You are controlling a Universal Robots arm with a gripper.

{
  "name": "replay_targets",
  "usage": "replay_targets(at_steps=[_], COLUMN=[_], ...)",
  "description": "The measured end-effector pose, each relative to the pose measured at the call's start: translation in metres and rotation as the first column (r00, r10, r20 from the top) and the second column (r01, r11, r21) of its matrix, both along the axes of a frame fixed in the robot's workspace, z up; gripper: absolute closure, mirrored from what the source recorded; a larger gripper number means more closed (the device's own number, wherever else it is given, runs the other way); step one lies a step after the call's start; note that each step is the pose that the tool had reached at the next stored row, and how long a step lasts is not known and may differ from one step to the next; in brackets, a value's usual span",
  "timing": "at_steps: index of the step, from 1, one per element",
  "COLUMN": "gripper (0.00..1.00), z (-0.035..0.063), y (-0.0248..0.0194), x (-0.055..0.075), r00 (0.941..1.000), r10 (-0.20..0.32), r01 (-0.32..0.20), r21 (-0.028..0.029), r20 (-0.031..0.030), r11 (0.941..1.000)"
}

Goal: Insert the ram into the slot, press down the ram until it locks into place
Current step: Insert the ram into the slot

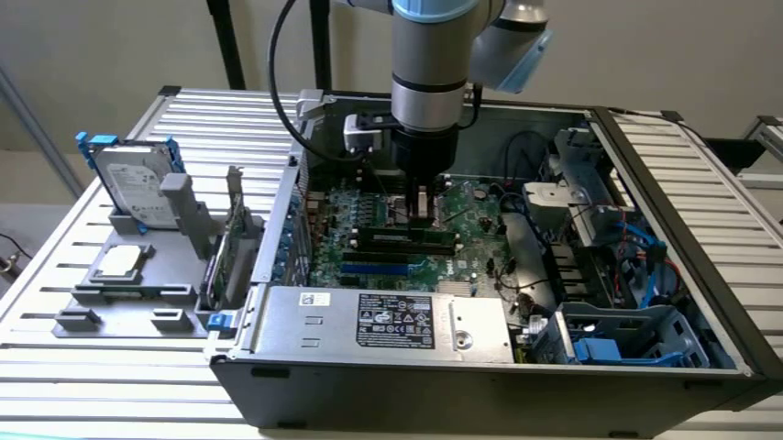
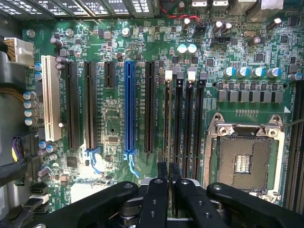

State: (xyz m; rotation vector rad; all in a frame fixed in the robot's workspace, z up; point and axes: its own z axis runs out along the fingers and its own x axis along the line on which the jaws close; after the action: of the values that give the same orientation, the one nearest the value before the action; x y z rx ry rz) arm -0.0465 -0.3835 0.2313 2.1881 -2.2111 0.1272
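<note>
Surface: a slatted metal table [image 1: 110,385] against a plain pale wall. At the exterior view's left a grey fixture tray [image 1: 86,298] lies on the slats. It carries an upright hard drive [image 1: 132,183], a flat processor chip [image 1: 123,261] and, at its near edge to the case, an expansion card [image 1: 226,257] standing on edge.

Next comes the open computer case [image 1: 490,390], lying on its side with the labelled power supply [image 1: 380,321] along the front wall. The motherboard [image 1: 367,211] fills the floor behind it.

The arm [image 1: 428,55] comes straight down into the case, and the gripper [image 1: 423,215] sits low over the memory sockets, near the middle of the board.

In the wrist view we see the gripper [image 2: 168,167] with both fingers drawn close, pinching the ram [image 2: 167,123]. The ram shows edge-on as a thin line. It stands in line with the slot [image 2: 168,77], the memory socket closest to the expansion slots. We cannot tell whether it is fully seated.

Clearances: on one side of the ram runs a black expansion slot [image 2: 149,107], then the blue socket [image 2: 129,109], both low and apart from the fingers. On the other side are three bare memory sockets, just beside one another, then the open processor socket [image 2: 244,159].

At the exterior view's right, loose black cables [image 1: 526,151] and the drive cages [image 1: 624,335] crowd that end of the case, well apart from the gripper.
</note>
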Motion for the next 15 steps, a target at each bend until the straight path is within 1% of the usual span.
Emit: replay_targets(at_steps=[15], gripper=[0.87], z=[-0.0029], y=[0.0], x=[0.0008], r00=[1.0], r10=[-0.003], r01=[0.003], r21=[-0.0007], r20=[0.0], r11=[1.0])
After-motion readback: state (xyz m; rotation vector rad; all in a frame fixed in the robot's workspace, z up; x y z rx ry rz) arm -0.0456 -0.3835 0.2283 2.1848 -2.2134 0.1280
